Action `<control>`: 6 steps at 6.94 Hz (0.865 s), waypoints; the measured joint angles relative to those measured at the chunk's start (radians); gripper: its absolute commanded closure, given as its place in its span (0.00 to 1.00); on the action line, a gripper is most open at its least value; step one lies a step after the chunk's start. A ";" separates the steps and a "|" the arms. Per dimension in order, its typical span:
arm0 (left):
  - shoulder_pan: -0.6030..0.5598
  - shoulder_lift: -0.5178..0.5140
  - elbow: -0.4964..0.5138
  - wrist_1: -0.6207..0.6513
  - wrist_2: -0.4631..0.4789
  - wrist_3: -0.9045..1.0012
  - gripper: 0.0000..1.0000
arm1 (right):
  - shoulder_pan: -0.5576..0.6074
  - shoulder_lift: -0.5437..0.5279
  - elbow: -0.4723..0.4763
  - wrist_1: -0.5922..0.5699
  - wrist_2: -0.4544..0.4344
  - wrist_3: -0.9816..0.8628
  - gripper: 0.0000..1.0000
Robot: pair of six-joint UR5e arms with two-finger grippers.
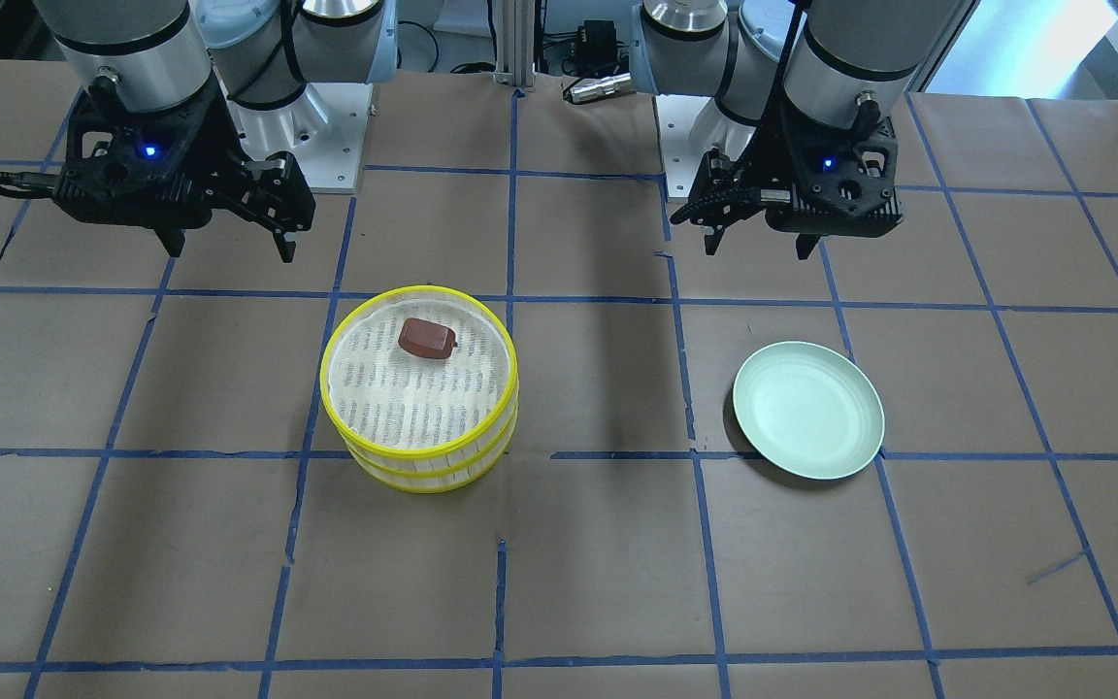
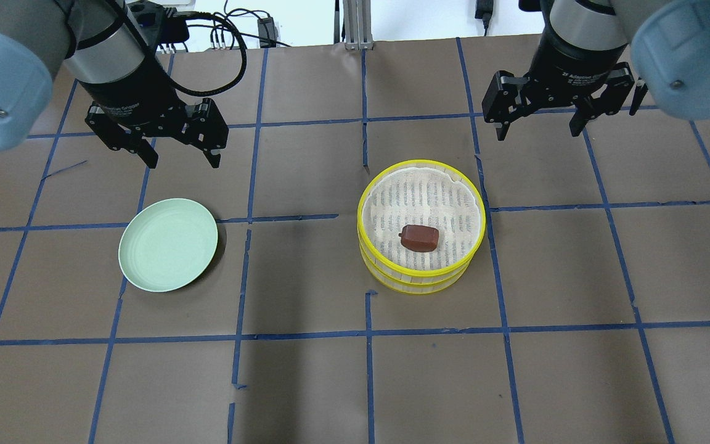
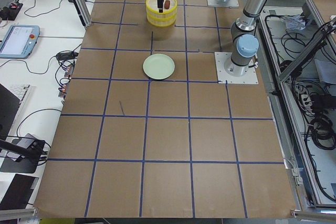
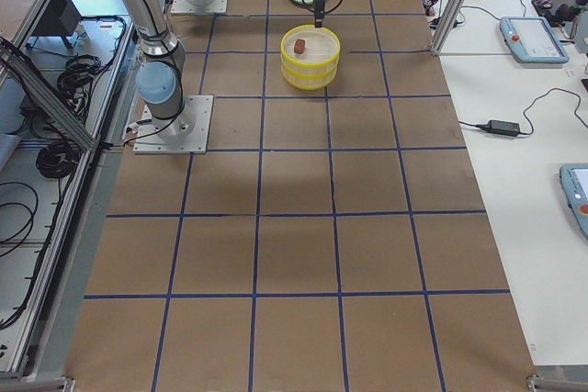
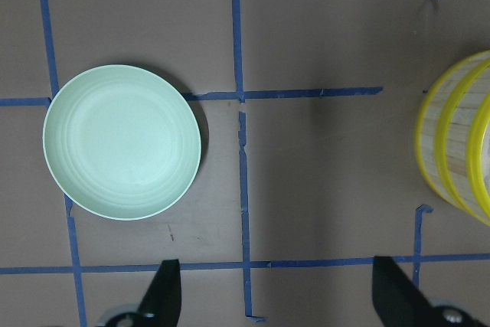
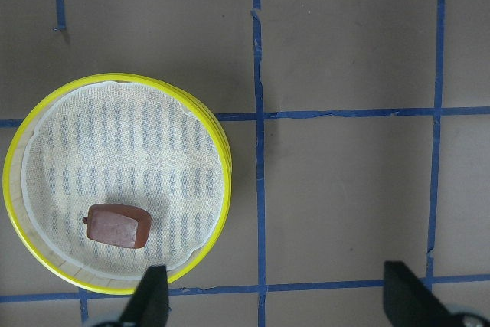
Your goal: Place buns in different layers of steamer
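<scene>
a pale green plate (image 5: 122, 142) lies flat on the brown paper table (image 5: 321, 181), over a crossing of blue tape lines (image 5: 237, 28). one line runs under the plate's left part and another comes out from its right rim. well apart to the plate's right, the steamer (image 5: 452, 151) is cut off by the frame edge, showing three stacked yellow rims and a pale slatted wall. below the plate, the left gripper (image 5: 276, 285) has its two dark fingers spread wide. one finger (image 5: 164, 296) sits just under the plate's lower right rim, and the other is far to the right, under the steamer's side. between them only paper and tape show.
</scene>
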 measured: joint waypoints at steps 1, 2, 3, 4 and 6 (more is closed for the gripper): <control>0.001 0.000 -0.004 -0.002 -0.003 0.006 0.09 | 0.000 0.000 -0.003 0.000 0.003 -0.002 0.00; 0.000 0.000 -0.009 -0.007 -0.005 0.003 0.08 | 0.001 0.000 -0.010 0.001 0.006 -0.002 0.00; 0.000 0.000 -0.013 -0.013 -0.006 -0.002 0.08 | 0.001 0.000 -0.016 0.004 0.007 -0.001 0.00; -0.001 0.000 -0.015 -0.015 -0.007 -0.006 0.08 | 0.002 0.000 -0.018 0.008 0.008 -0.001 0.00; -0.001 0.000 -0.015 -0.012 -0.010 -0.007 0.06 | 0.004 0.002 -0.019 0.008 0.007 -0.001 0.00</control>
